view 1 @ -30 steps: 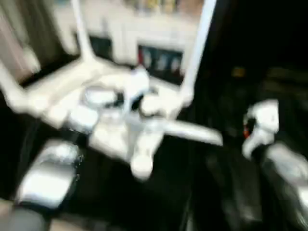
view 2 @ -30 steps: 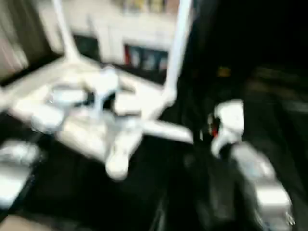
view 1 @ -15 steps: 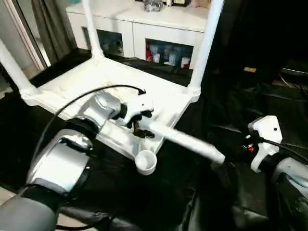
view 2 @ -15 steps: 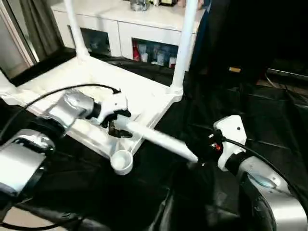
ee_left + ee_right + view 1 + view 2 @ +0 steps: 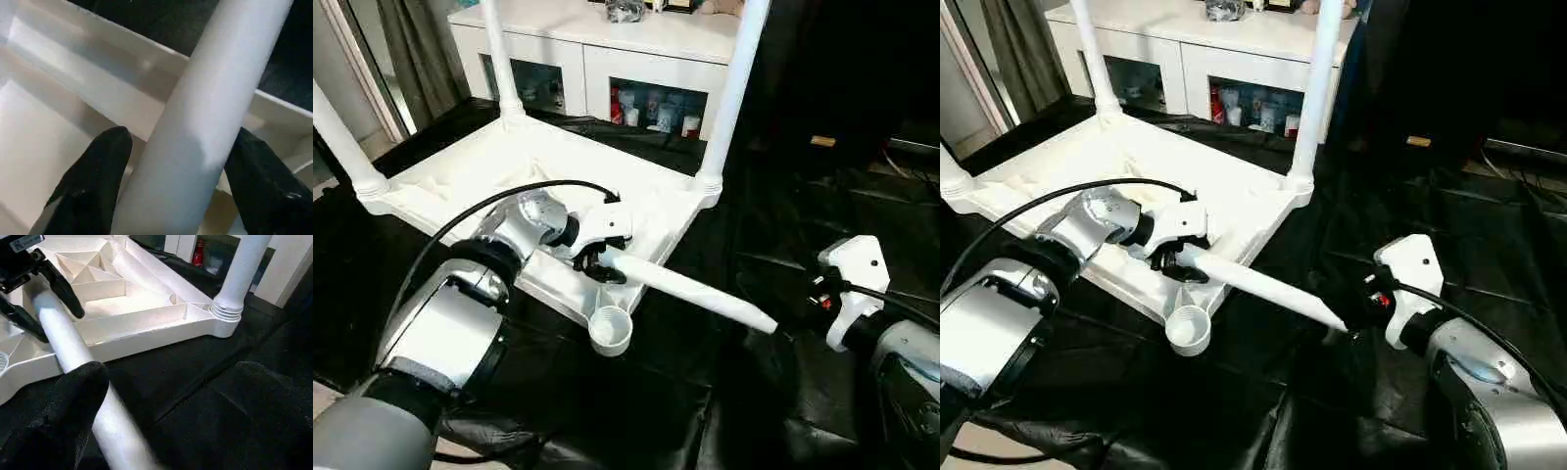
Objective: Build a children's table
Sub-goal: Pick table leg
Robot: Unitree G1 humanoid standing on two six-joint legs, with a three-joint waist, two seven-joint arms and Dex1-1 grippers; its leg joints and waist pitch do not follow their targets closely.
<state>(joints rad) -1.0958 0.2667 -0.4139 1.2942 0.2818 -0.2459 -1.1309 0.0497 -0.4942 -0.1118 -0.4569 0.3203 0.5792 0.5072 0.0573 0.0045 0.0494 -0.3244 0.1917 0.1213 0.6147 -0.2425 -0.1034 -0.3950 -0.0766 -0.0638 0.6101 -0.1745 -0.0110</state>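
The white tabletop (image 5: 489, 171) lies upside down on black cloth. Three white legs stand in its corner sockets: back left (image 5: 499, 59), back right (image 5: 734, 88) and far left (image 5: 342, 137). The near corner socket (image 5: 610, 331) is empty. A fourth leg (image 5: 690, 289) lies slanted from the tabletop's near rim out to the right. My left gripper (image 5: 595, 262) is closing on that leg's upper end, with a finger (image 5: 93, 181) on each side. My right gripper (image 5: 788, 318) stands open at the leg's lower end, one finger (image 5: 73, 401) beside the tube.
A white cabinet (image 5: 607, 59) with glass doors and small bottles inside stands behind the tabletop. Grey curtains (image 5: 421, 49) hang at the back left. Crumpled black cloth (image 5: 685, 411) covers the floor around the table. A black cable (image 5: 489, 206) loops over my left forearm.
The blurred view has settled. My left gripper has come down from just above the lying leg and narrowed around its upper end. The right gripper has stayed open at the lower end.
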